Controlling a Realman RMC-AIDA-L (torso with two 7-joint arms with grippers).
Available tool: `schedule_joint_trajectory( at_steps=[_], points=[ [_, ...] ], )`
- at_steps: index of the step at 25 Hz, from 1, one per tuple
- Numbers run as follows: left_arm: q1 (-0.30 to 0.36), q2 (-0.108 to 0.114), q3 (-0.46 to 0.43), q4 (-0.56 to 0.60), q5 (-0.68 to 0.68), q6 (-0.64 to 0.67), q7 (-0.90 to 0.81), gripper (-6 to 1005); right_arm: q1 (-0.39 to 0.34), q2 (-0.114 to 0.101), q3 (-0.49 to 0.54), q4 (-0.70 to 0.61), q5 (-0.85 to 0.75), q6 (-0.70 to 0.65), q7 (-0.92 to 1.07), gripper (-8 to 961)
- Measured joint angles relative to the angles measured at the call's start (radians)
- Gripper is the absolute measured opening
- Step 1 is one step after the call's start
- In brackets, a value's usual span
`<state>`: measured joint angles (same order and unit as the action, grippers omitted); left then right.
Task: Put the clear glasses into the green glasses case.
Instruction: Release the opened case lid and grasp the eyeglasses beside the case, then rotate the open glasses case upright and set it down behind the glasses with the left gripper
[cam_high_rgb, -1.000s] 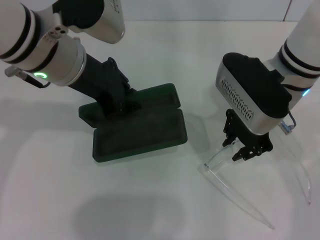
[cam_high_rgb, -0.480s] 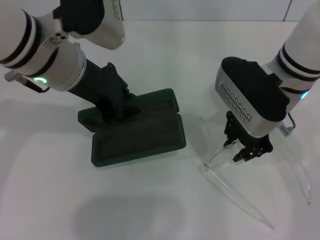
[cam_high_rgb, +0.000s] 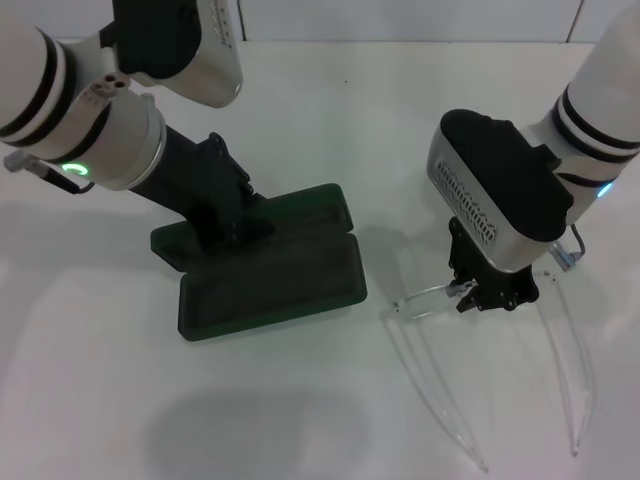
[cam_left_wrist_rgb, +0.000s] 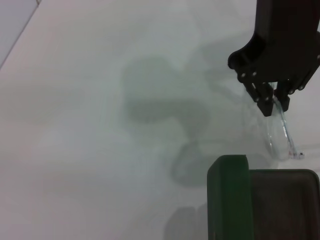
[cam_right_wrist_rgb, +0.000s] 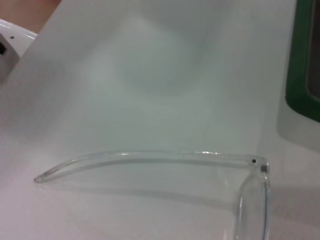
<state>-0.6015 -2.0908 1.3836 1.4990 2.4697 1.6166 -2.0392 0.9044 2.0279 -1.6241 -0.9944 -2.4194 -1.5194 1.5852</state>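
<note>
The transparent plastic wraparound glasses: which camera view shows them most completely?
The head view: the transparent plastic wraparound glasses show both temple arms and the front, held by the right hand. The right wrist view shows one temple arm and a hinge; the left wrist view shows only a small part.

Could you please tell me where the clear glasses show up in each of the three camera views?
Head view: the clear glasses lie on the table at lower right, lens under the right gripper.
Left wrist view: at the right edge, below that gripper's fingers.
Right wrist view: one temple arm crosses the lower middle.
Shared landmark: the green glasses case, open beside the glasses in every view.
</note>
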Motion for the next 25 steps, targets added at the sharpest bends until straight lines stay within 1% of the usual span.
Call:
schedule_joint_trajectory(
  at_steps=[1,3,6,11,13,19,20,21,22,25],
  points=[
    [0.003,0.0,0.0,0.001,0.0,0.0,0.0,209,-0.001,0.0,0.001,-0.003,0.0,-0.003,0.004,125],
    [0.008,0.001,0.0,0.006,0.0,0.0,0.001,209,-0.009,0.0,0.002,-0.019,0.0,-0.008,0.017,122],
    [0.009,0.001,0.0,0.008,0.0,0.0,0.003,210,-0.049,-0.001,0.005,-0.093,-0.007,-0.028,0.046,118],
    [0.009,0.003,0.0,0.011,0.0,0.001,0.012,210,-0.137,-0.009,0.028,-0.294,-0.023,-0.101,0.123,118],
    [0.008,0.003,0.0,0.013,0.0,0.001,0.015,210,-0.186,-0.008,0.072,-0.392,-0.049,-0.143,0.152,117],
    [0.001,0.005,0.001,0.023,0.002,0.007,0.028,210,-0.318,-0.008,0.211,-0.61,-0.059,-0.218,0.214,117],
    [0.001,0.005,0.003,0.023,0.003,0.008,0.03,210,-0.377,-0.006,0.273,-0.676,-0.042,-0.234,0.22,117],
    [0.001,0.005,0.009,0.024,0.007,0.007,0.034,210,-0.377,-0.006,0.273,-0.676,-0.042,-0.234,0.22,117],
    [0.0,0.005,0.016,0.024,0.013,0.007,0.037,210,-0.396,-0.006,0.294,-0.695,-0.031,-0.235,0.221,117],
    [-0.008,0.002,0.06,0.024,0.046,-0.003,0.039,210,-0.489,-0.004,0.397,-0.758,0.022,-0.243,0.222,116]
  ],
)
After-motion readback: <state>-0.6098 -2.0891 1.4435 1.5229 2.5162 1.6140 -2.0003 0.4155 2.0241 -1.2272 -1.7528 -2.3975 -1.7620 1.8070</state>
